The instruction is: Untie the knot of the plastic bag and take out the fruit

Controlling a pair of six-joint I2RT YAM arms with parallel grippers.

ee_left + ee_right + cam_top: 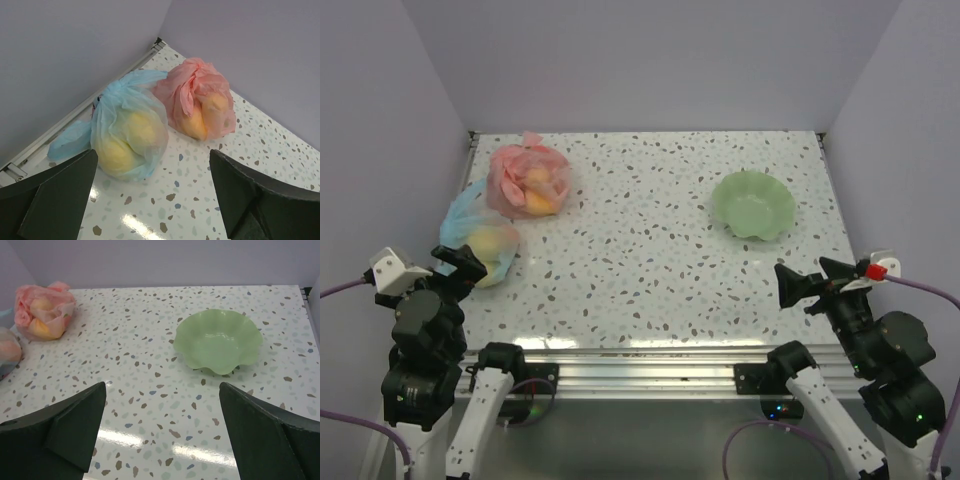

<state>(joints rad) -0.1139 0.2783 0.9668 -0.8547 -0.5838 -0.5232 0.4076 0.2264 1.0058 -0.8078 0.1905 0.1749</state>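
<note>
light-blue plastic bag point(127, 131) still knotted, sitting far-left on table; yellow/peach fruit point(131, 134) visible inside through the plastic.

Left arm point(425, 335): black joints, white links, purple cable point(340, 288) | Right arm point(885, 355): same build, red plug point(877, 270) | left pincer point(460, 265), right pincer point(812, 278): dark wedge fingers

The plastic bag point(480, 240) is set on the table point(650, 280) far left, a second bag point(528, 180) just behind, a bowl point(752, 204) right

No readable text, label, brand, number or sign shows anywhere.
</note>
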